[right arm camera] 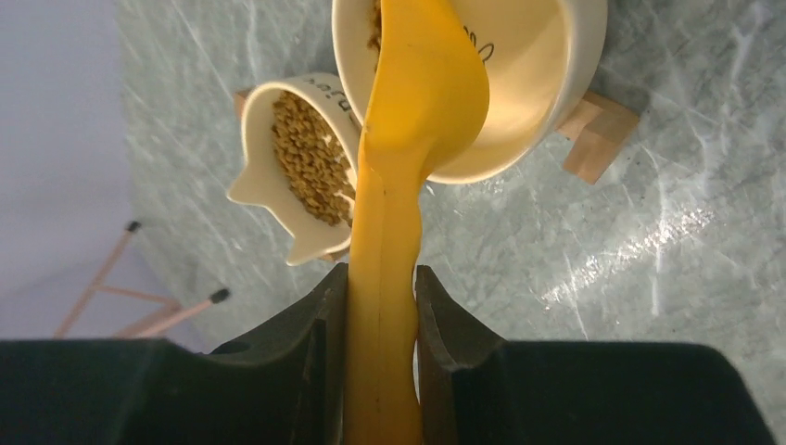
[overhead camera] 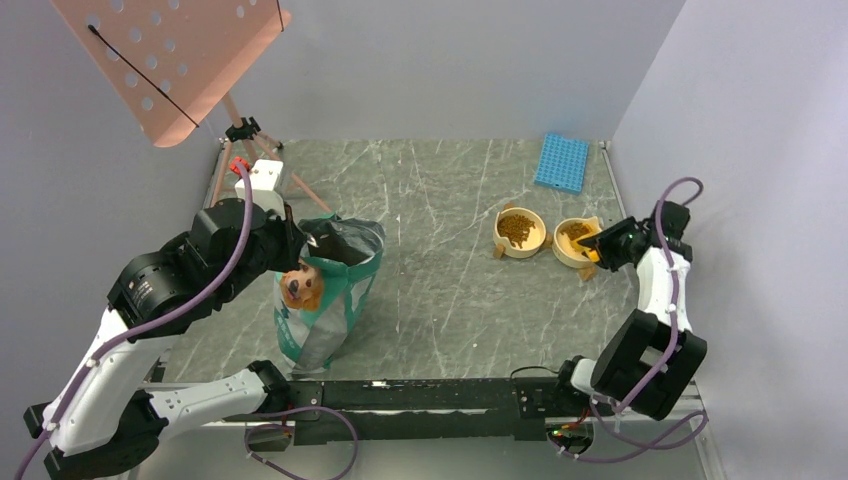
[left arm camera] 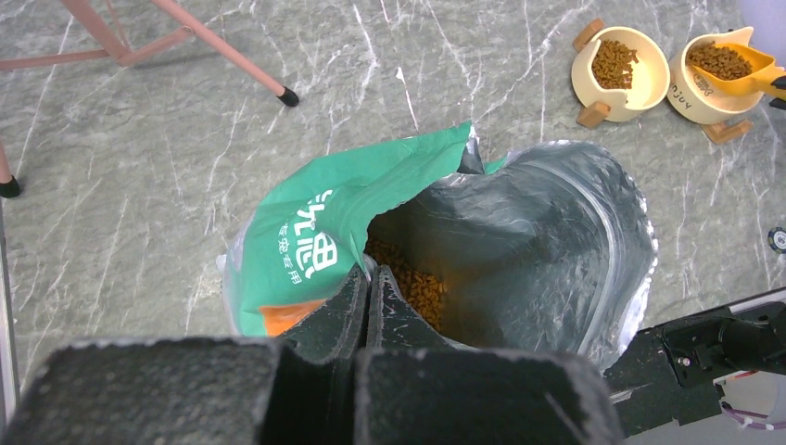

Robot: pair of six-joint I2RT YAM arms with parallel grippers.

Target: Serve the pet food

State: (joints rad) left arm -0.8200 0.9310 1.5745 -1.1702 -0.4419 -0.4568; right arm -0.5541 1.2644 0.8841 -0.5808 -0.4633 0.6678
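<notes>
**Right pincer holds a tipped scoop over the far-right bowl**

The right pincer [right arm camera: 382, 278] is clamped on the handle of the orange scoop [right arm camera: 412, 120]. The scoop's long axis runs straight out from the jaws, and its cup hangs over the cream bowl [right arm camera: 547, 83] near the counter's [overhead camera: 440, 290] far right corner. The pet food [left arm camera: 718, 60] lies in the bowl beneath that cup; a roll of the wrist has tipped it in. The neighbouring bowl [right arm camera: 252, 181] already holds kibble. The left pincer [left arm camera: 366, 287], pinched together on the rim of the bag [left arm camera: 315, 213] by the left edge, is well apart, so the right arm is nearer.
</notes>
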